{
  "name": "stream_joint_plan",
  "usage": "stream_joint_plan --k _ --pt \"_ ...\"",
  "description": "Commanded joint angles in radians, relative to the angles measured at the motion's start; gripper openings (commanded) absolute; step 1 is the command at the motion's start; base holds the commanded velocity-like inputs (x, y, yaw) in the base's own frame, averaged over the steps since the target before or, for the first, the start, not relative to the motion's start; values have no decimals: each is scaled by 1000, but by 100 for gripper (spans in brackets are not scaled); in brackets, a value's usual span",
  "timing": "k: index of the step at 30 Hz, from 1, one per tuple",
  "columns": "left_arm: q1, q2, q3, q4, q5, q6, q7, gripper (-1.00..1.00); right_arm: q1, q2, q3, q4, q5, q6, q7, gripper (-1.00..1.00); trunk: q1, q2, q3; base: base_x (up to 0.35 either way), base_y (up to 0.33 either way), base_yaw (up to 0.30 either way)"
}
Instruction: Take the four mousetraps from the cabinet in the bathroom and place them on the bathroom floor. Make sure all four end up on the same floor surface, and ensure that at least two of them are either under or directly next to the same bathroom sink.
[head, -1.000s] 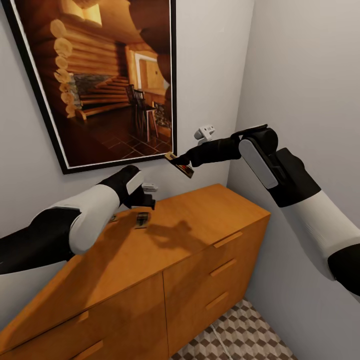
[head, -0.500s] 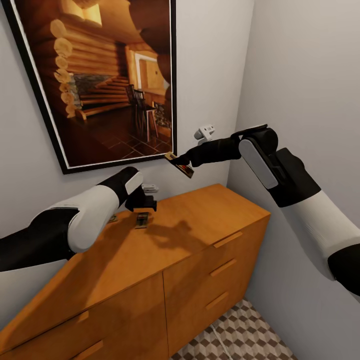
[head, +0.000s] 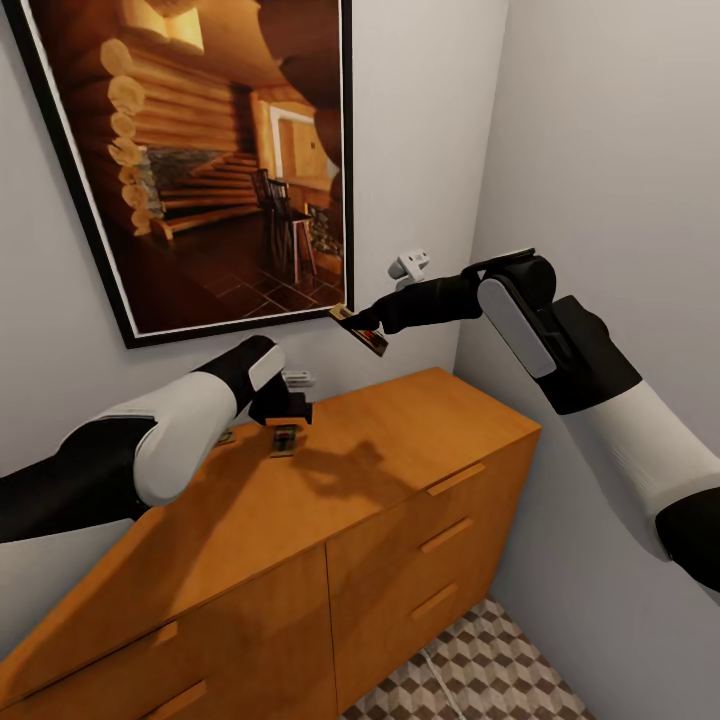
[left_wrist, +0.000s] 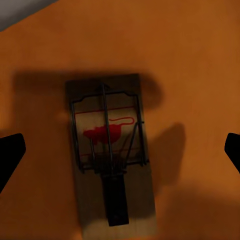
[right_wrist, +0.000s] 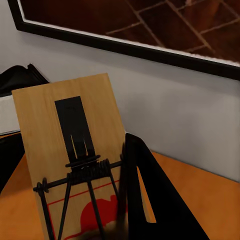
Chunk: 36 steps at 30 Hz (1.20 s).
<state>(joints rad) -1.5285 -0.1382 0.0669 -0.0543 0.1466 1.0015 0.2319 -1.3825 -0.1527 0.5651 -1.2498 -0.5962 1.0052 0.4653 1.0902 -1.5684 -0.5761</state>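
One mousetrap (left_wrist: 111, 155) flat on cabinet (head: 400, 430) | between spread left jaws

Corner of pale grey walls (head: 590, 140). Large black-framed log-cabin picture (head: 200, 150) at upper left. Small white wall fitting (head: 408, 265) near centre. Cube-patterned tile floor (head: 480, 670) at lower right. Soft, even light.

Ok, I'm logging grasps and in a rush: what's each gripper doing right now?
Left gripper: open, hovering over a mousetrap lying on the cabinet.
Right gripper: shut on a second mousetrap, held in the air.
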Motion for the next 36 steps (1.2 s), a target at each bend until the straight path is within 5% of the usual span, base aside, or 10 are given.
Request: stream_joint_plan --k 1,17,36 --pt "0 0 6 -1 7 2 10 100 -1 -1 1 0 7 1 7 -100 0 -1 -1 0 0 0" --pt "2 5 7 12 7 -17 10 100 -1 -1 1 0 7 1 7 -100 0 -1 -1 0 0 0" --pt "9 9 51 31 7 -37 10 100 -1 -1 1 0 7 1 7 -100 0 -1 -1 0 0 0"
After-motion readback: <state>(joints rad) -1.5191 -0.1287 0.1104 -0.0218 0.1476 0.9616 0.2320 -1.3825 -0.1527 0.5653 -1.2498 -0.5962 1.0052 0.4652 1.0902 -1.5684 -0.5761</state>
